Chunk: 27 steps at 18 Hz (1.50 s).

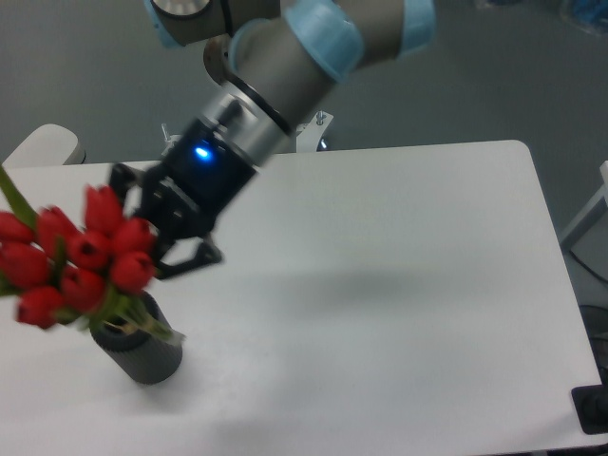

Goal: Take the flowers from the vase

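The flowers (pixel 74 261), a bunch of red tulip buds with green leaves, hang blurred at the left, just above the vase (pixel 142 353). The vase is a short dark grey cylinder standing on the white table. The green stem ends show past the vase's right rim, outside it. My gripper (pixel 133 242) reaches down from the upper right with its blue light on. Its black fingers (pixel 190 256) are closed around the bunch behind the buds, and the fingertips are hidden by the flowers.
The white table (pixel 399 285) spreads to the right of the vase. The arm's grey and blue links (pixel 304 57) cross the upper middle. A pale rounded object (pixel 47 142) sits past the table's far left edge.
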Each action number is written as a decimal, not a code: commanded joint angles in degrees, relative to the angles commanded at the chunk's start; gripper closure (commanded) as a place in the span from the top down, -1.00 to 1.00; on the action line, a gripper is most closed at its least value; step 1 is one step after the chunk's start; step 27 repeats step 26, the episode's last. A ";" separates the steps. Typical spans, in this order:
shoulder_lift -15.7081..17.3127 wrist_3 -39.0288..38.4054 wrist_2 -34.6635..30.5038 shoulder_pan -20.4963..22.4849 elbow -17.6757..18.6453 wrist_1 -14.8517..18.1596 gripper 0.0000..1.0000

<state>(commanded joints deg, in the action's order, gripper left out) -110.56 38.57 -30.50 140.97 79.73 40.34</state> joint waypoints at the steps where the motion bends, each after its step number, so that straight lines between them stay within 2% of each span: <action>1: -0.88 0.62 0.00 0.70 -0.79 -0.09 -0.37; 9: -2.47 6.69 -0.62 3.25 -0.45 -0.17 -0.38; 27: -2.29 7.39 -0.09 4.22 -0.27 -0.17 -0.38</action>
